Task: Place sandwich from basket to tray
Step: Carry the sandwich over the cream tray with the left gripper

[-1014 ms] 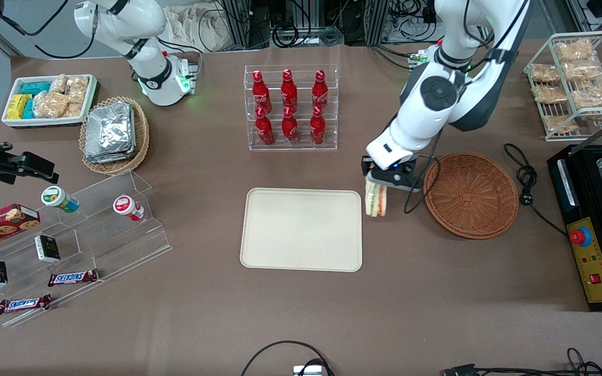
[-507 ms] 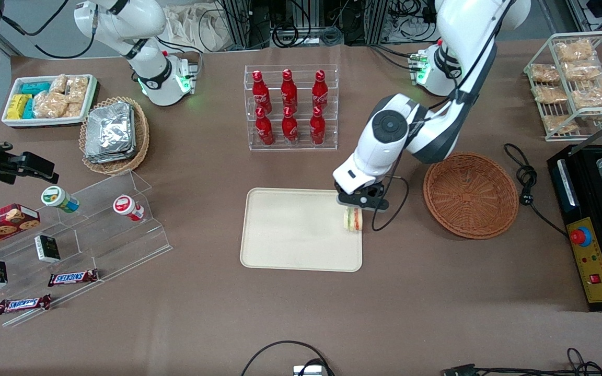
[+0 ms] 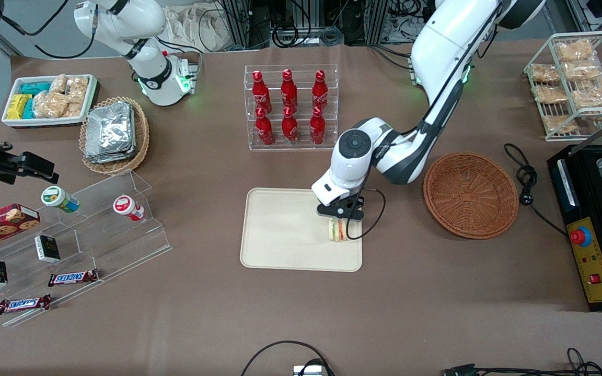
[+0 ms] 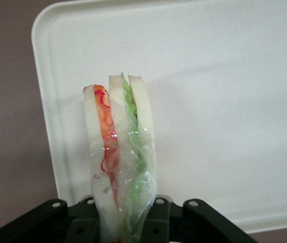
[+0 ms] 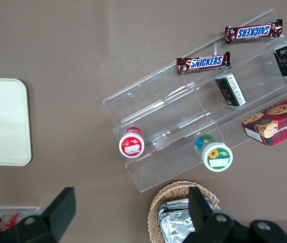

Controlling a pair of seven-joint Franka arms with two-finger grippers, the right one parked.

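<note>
Hand gripping sandwich over tray, near its basket-side rim, open tray beside.

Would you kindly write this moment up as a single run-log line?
phase: carry | gripper: shut on sandwich, over tray | basket: empty | sandwich: not yet released
</note>
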